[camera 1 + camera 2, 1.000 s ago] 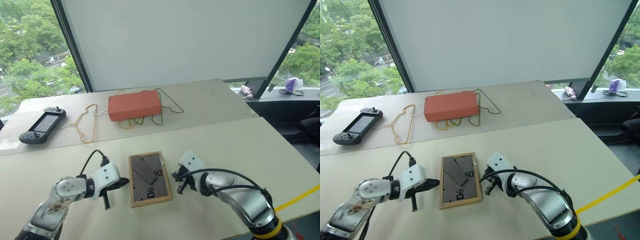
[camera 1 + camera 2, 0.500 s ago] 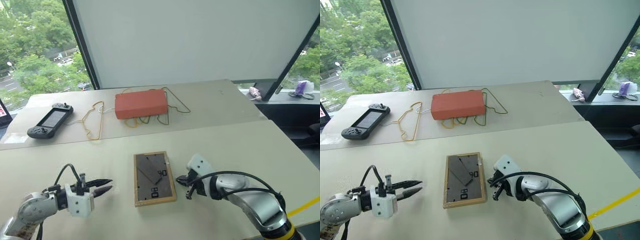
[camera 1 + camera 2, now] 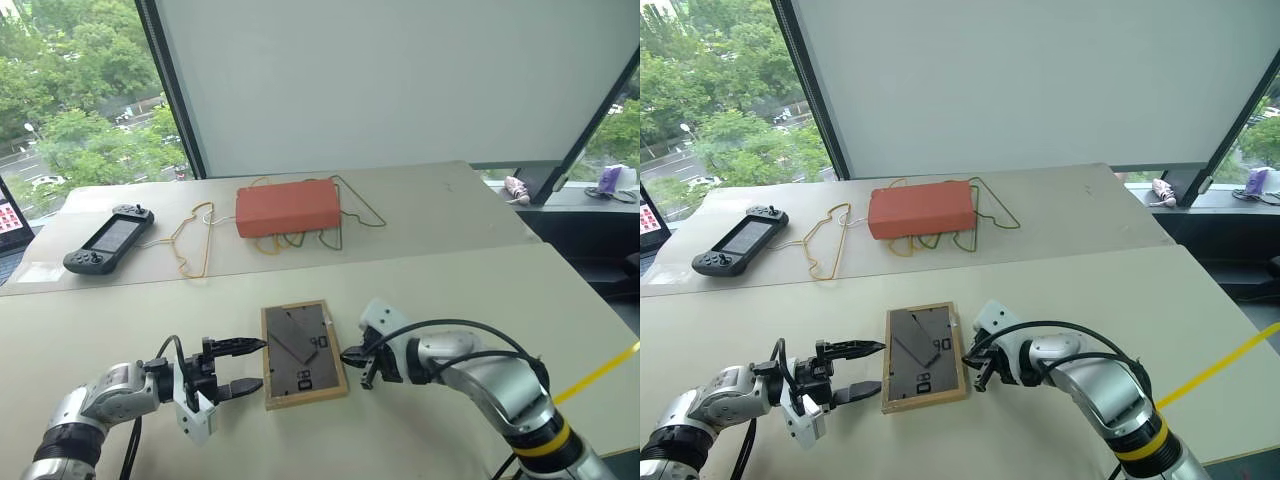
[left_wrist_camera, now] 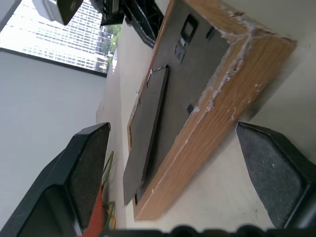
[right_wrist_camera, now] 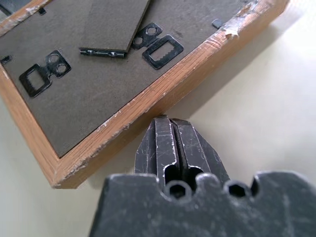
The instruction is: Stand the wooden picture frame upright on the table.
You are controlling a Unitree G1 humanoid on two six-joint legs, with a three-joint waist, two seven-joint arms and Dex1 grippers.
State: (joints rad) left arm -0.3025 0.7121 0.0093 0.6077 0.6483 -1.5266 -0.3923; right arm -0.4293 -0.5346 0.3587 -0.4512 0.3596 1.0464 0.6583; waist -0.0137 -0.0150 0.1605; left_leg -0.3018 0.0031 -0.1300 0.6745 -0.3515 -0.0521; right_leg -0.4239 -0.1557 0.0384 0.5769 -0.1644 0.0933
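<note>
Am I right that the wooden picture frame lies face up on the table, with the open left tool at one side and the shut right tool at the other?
Not quite: the wooden picture frame lies face down on the table, its dark grey back and stand upward, as the left eye view shows. The rest holds: the left tool is open, and the right tool is shut.

Chipped light-wood frame [image 3: 303, 355], matt table [image 3: 450, 290]

Pale table [image 3: 480, 300] carries wooden picture frame [image 3: 302, 354], lying flat, back up

Bare table [image 3: 470, 290] surrounds the flat wooden picture frame [image 3: 303, 354]; both grippers flank its long sides.
</note>
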